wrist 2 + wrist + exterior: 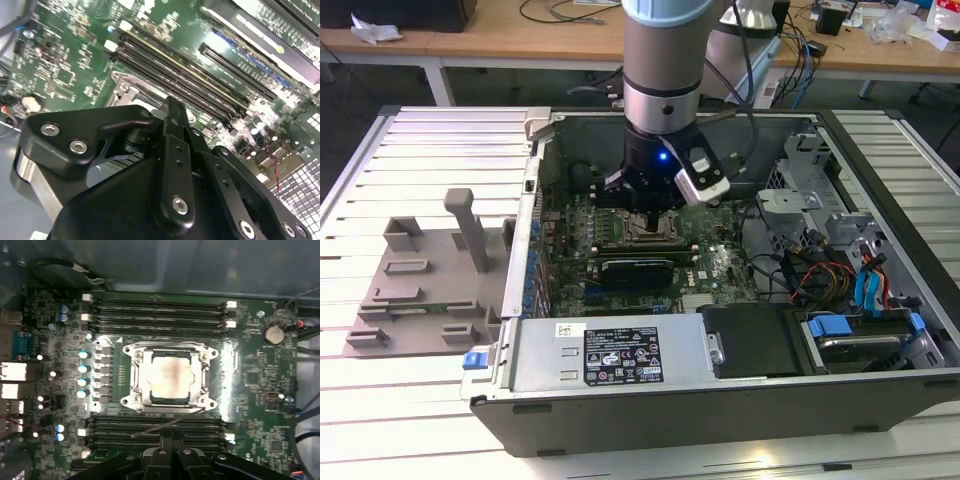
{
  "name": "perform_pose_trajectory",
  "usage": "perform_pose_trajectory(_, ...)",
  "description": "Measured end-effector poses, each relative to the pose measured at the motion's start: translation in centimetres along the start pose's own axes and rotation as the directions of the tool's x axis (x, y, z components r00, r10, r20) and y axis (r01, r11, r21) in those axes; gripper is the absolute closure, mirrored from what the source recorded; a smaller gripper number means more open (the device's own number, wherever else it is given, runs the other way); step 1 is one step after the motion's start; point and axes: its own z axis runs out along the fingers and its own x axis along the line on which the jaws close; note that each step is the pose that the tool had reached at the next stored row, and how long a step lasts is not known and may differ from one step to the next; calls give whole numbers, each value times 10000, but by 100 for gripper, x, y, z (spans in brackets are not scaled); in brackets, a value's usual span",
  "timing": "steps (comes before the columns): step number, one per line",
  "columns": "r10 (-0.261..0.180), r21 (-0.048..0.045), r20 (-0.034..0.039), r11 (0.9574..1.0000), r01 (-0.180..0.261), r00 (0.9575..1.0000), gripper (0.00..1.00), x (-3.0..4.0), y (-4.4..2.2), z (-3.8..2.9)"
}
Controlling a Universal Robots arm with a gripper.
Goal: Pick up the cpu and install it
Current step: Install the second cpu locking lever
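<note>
In the first wrist view the cpu [170, 376], a dull silver-grey square, lies flat inside the metal-framed socket [131, 375] at the middle of the green motherboard [260, 390]. My gripper [172, 441] hangs just beside the socket, over the memory slots, and looks shut with nothing between its fingers. The exterior view shows the gripper [645, 206] low inside the open computer case [620, 370], directly above the socket [642, 234]. The second wrist view has the gripper [172, 106] seen from behind, its tip over the socket's metal frame [125, 82].
Memory slots [160, 310] flank the socket on both sides. A graphics card [635, 270], loose cables [800, 270] and a drive cage [820, 180] crowd the case. A grey fixture [430, 270] lies on the slatted table at the exterior view's left.
</note>
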Motion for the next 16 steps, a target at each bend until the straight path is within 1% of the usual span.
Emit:
perform_pose_trajectory(1,1,-25,0,10000,-1,10000,89,37,1,9)
perform_pose_trajectory(2,4,-57,0,10000,-4,10000,89,89,1,25)
perform_pose_trajectory(3,3,-74,1,10000,-3,10000,89,135,1,55)
perform_pose_trajectory(4,4,-81,2,10000,-4,10000,89,178,1,109)
perform_pose_trajectory(5,4,-81,2,10000,-4,10000,89,190,0,135)
perform_pose_trajectory(9,3,-82,0,10000,-3,10000,89,200,-5,227)
perform_pose_trajectory(10,4,-81,0,10000,-4,10000,89,207,-6,261)
perform_pose_trajectory(13,5,-81,1,10000,-5,10000,89,221,-6,300)
perform_pose_trajectory(14,3,-80,0,10000,-3,10000,89,243,-7,315)
perform_pose_trajectory(16,4,-81,0,10000,-4,10000,89,312,0,375)
